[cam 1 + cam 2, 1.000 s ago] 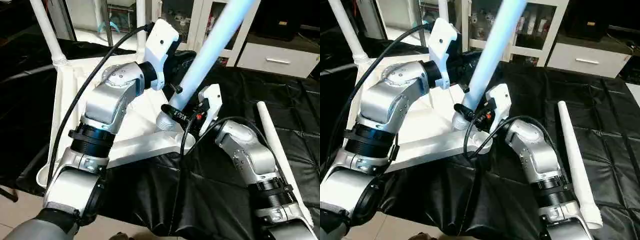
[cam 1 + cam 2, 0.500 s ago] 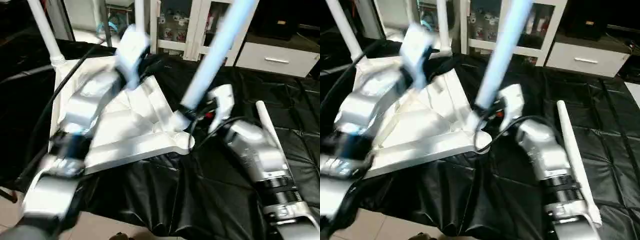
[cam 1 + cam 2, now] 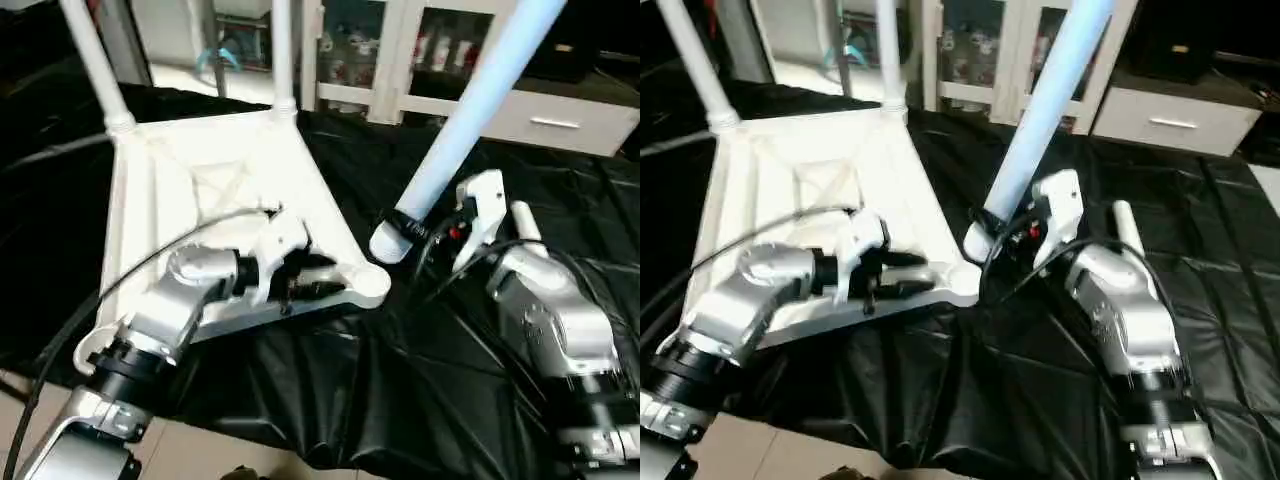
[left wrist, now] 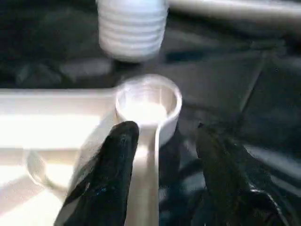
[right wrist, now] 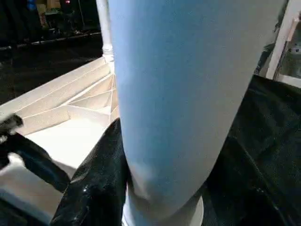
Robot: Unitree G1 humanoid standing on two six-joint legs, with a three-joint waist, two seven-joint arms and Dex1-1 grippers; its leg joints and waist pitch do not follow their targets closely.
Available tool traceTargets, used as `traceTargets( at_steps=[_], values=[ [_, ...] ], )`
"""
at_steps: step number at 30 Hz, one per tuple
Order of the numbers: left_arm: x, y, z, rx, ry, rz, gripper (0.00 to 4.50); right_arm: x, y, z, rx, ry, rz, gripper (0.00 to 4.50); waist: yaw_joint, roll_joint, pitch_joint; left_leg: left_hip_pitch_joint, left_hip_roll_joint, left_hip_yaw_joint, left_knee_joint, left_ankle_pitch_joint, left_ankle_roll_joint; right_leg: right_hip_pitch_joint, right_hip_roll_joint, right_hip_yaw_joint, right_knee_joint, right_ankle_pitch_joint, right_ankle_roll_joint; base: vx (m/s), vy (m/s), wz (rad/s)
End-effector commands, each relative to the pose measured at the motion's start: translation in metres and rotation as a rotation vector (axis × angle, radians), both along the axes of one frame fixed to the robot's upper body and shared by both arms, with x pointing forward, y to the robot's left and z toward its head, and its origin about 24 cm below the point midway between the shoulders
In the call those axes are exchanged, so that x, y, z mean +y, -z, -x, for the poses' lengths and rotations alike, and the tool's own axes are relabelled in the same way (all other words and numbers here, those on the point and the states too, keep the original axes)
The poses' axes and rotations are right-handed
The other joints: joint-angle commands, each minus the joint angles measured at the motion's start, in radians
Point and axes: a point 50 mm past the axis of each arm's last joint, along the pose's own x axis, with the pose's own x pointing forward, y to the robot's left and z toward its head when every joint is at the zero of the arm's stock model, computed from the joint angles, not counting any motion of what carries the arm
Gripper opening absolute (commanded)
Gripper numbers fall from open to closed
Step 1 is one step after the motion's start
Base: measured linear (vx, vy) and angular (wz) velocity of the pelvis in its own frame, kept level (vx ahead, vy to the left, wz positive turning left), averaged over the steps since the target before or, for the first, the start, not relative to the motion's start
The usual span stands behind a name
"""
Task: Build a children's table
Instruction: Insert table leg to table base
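Note:
The white tabletop (image 3: pixel 200 180) lies underside up on black cloth, with two legs (image 3: pixel 95 60) standing in its far corners. Its near right corner socket (image 3: pixel 370 283) holds nothing. My right gripper (image 3: pixel 408 228) is shut on a tilted leg (image 3: pixel 470 110), whose threaded end (image 4: pixel 131 30) hangs just above and to the right of that socket (image 4: pixel 148 101). My left gripper (image 3: pixel 335 278) lies low along the tabletop's near edge, pointing at the socket. It is open, and its fingers (image 4: pixel 117 155) straddle the edge rib. Another leg (image 3: pixel 1125 225) lies on the cloth behind my right arm.
The black cloth (image 3: pixel 400 380) hangs over the near table edge, with floor (image 3: pixel 200 450) below. White glass-door cabinets (image 3: pixel 350 50) and a drawer unit (image 3: pixel 560 120) stand at the back. Cables run along both forearms.
My left gripper has let go of the tilted leg, opened and swung down to the tabletop's near edge. The leg's threaded end has shifted right, off the corner socket.

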Motion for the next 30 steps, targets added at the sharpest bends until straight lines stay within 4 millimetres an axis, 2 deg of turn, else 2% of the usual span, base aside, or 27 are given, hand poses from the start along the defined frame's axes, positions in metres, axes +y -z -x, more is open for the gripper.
traceTargets(
  at_steps=[1,6,9,12,14,16,22,30],
  values=[
    [0.002,0.003,-0.001,-0.006,0.003,-0.041,2.60,0.001,-0.008,0.002,-0.029,-0.021,-0.002,1.85,0.000,0.008,-0.071,0.013,0.054,-0.027,-0.074,-0.123,0.006,0.055,-0.068,0.047,-0.067,-0.024,-0.238,0.000,0.000,0.00],
    [0.007,0.016,0.000,0.040,-0.007,-0.114,2.62,0.002,-0.007,0.006,-0.020,-0.026,0.009,1.85,-0.001,0.014,-0.072,0.014,0.054,-0.026,-0.072,-0.113,0.018,0.053,-0.068,0.046,-0.064,0.013,-0.260,0.000,0.000,0.00],
    [0.015,0.025,-0.005,0.014,-0.063,-0.189,2.26,0.001,-0.007,0.007,-0.017,-0.025,0.012,1.85,0.000,0.014,-0.071,0.014,0.056,-0.027,-0.073,-0.124,0.019,0.054,-0.069,0.047,-0.068,0.000,-0.259,0.000,0.000,0.00],
    [0.015,0.026,-0.004,0.038,-0.069,-0.180,2.00,0.001,-0.008,0.007,-0.015,-0.031,0.016,1.85,0.003,0.010,-0.066,0.017,0.056,-0.027,-0.078,-0.175,0.004,0.050,-0.071,0.047,-0.078,-0.101,-0.242,0.000,0.000,0.00],
    [0.015,0.026,-0.004,0.050,-0.065,-0.175,1.88,0.002,-0.008,0.007,-0.014,-0.036,0.019,1.85,0.003,0.012,-0.065,0.016,0.057,-0.029,-0.080,-0.190,-0.010,0.049,-0.072,0.048,-0.080,-0.141,-0.231,0.000,0.000,0.00],
    [0.014,0.027,-0.003,0.068,-0.061,-0.171,1.80,0.003,-0.008,0.007,-0.013,-0.042,0.020,1.85,0.001,0.007,-0.066,0.017,0.057,-0.027,-0.080,-0.188,-0.010,0.047,-0.071,0.048,-0.081,-0.139,-0.228,0.000,0.000,0.00],
    [0.016,0.031,0.000,0.112,-0.061,-0.196,1.27,0.005,-0.007,0.008,-0.010,-0.057,0.027,1.85,0.002,0.009,-0.069,0.012,0.055,-0.027,-0.075,-0.135,0.013,0.049,-0.070,0.048,-0.073,-0.066,-0.242,0.000,0.000,0.00],
    [0.017,0.032,0.001,0.115,-0.033,-0.255,0.52,0.007,-0.008,0.007,-0.013,-0.073,0.036,1.85,-0.001,0.008,-0.067,0.013,0.056,-0.028,-0.078,-0.158,0.009,0.048,-0.072,0.048,-0.078,-0.116,-0.233,0.000,0.000,0.00]
  ],
)
